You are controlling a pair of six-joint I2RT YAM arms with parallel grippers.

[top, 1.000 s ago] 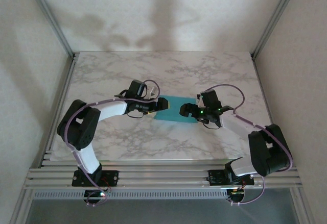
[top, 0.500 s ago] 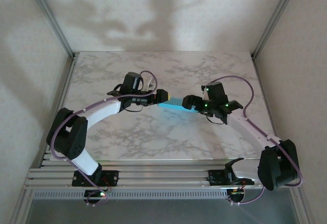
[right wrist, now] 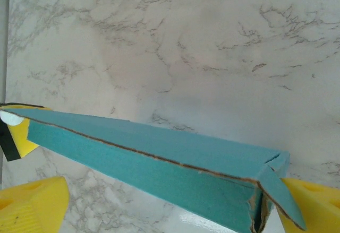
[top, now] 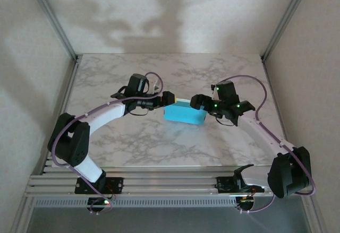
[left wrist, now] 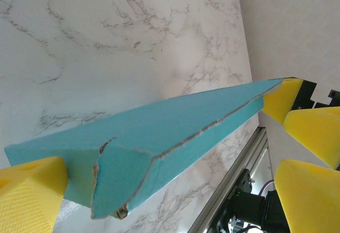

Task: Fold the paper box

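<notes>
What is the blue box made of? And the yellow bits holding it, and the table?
The paper box looks like thin card, matte turquoise; its rough edges show brownish fibre. The yellow pads look rubbery or foamy, finely textured. The table looks marble, maybe only printed.

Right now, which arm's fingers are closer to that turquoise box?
Neither: it's a tie. One of the left fingers lies against the paper box at its left end; one of the right fingers lies against its right end. Both pairs are spread open.
</notes>
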